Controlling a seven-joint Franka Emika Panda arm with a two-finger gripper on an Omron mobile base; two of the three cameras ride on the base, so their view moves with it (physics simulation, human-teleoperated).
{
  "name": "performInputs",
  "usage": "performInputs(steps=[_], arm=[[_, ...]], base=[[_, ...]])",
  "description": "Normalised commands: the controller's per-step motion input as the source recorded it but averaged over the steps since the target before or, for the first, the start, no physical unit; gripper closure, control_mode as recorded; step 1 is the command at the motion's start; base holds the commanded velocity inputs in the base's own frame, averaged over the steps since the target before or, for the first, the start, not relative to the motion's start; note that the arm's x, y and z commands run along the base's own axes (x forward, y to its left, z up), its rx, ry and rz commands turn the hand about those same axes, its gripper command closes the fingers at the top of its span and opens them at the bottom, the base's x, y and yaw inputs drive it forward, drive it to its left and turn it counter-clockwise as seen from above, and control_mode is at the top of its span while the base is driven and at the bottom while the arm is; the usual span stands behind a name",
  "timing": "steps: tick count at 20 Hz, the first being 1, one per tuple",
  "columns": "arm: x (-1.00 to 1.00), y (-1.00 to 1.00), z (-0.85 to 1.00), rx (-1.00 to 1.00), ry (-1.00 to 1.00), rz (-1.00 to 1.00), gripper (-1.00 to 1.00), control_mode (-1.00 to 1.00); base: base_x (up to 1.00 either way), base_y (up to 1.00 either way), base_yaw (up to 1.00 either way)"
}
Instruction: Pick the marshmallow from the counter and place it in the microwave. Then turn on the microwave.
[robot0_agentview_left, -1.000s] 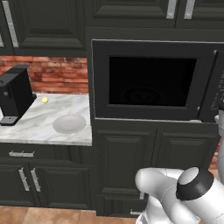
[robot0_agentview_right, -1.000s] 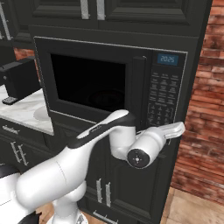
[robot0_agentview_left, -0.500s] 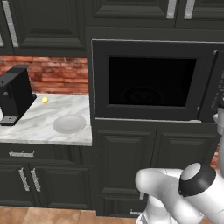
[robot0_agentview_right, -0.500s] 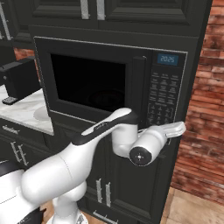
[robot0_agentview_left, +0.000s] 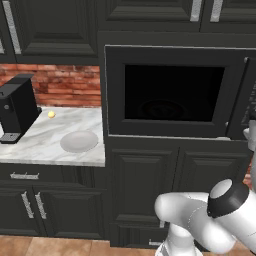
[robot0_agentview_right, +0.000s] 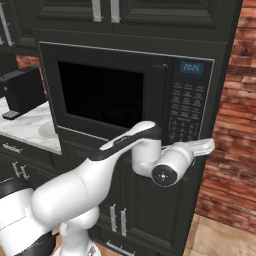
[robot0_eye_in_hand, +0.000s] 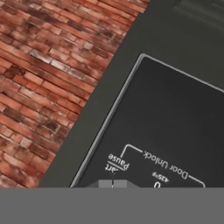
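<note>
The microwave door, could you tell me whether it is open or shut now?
Shut: the microwave door lies flush with its keypad panel, dark glass covering the interior.

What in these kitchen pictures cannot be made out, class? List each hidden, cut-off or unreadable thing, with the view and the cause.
- Microwave interior, both base views: the dark glass door shows only a faint turntable; no marshmallow can be made out.
- Keypad labels, right base view: too small to read.
- Start/Pause button, hand view: partly hidden by the grey gripper band.
- Tool tips, hand view: barely visible; contact with the button cannot be told.
- Coffee machine, right base view: its left part is cut off by the edge.
</note>
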Motion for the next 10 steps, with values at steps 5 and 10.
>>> performInputs(steps=[5,10], arm=[[0.09,-0.04,-0.08,0.02,0.00,0.00,1.00,-1.00],[0.08,-0.03,-0.08,0.02,0.00,0.00,1.00,-1.00]], base=[[0.00,0.00,0.00],[0.00,0.00,0.00]])
